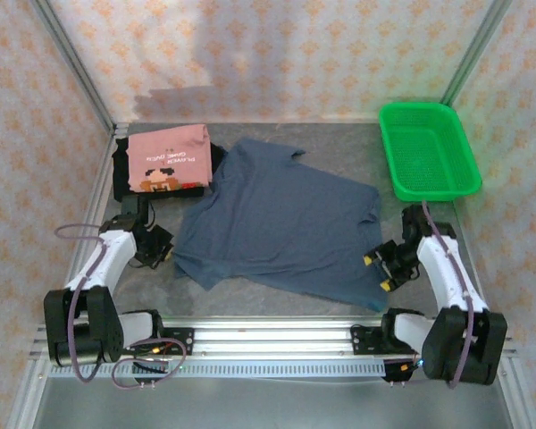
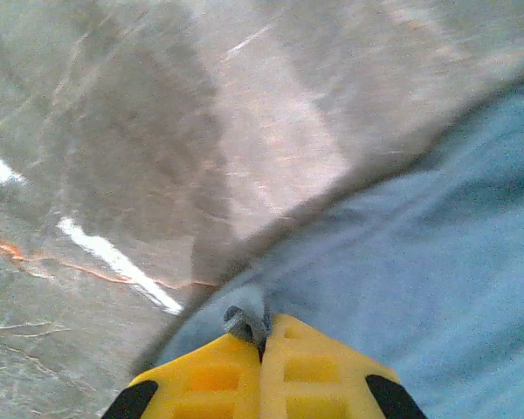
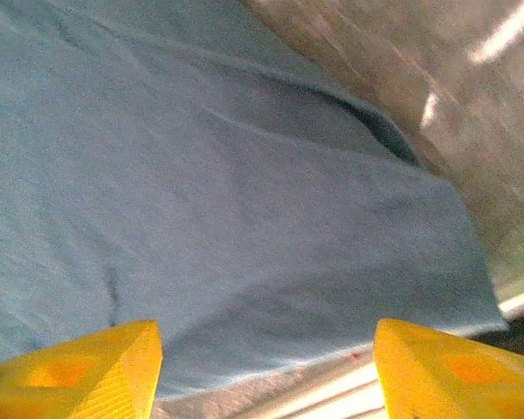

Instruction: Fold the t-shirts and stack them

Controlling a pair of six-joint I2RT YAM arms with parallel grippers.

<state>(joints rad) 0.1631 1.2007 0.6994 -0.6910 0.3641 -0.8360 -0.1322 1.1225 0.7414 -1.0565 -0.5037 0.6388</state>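
Observation:
The slate-blue t-shirt (image 1: 277, 219) lies spread flat in the middle of the table. My left gripper (image 1: 167, 243) sits at its left edge, and in the left wrist view its yellow jaws (image 2: 264, 345) are shut on a small pinch of the blue hem (image 2: 244, 321). My right gripper (image 1: 377, 273) hovers at the shirt's near right corner. In the right wrist view it stands open (image 3: 266, 367), with blue cloth (image 3: 227, 192) spread beyond and between its fingertips. The salmon-pink t-shirt (image 1: 168, 159) lies folded on top of the black t-shirt (image 1: 123, 174) at the back left.
A green mesh basket (image 1: 426, 147) stands at the back right. Patterned walls close in the table on three sides. An aluminium rail (image 1: 268, 340) with both arm bases runs along the near edge. Bare grey tabletop (image 1: 339, 147) lies behind the blue shirt.

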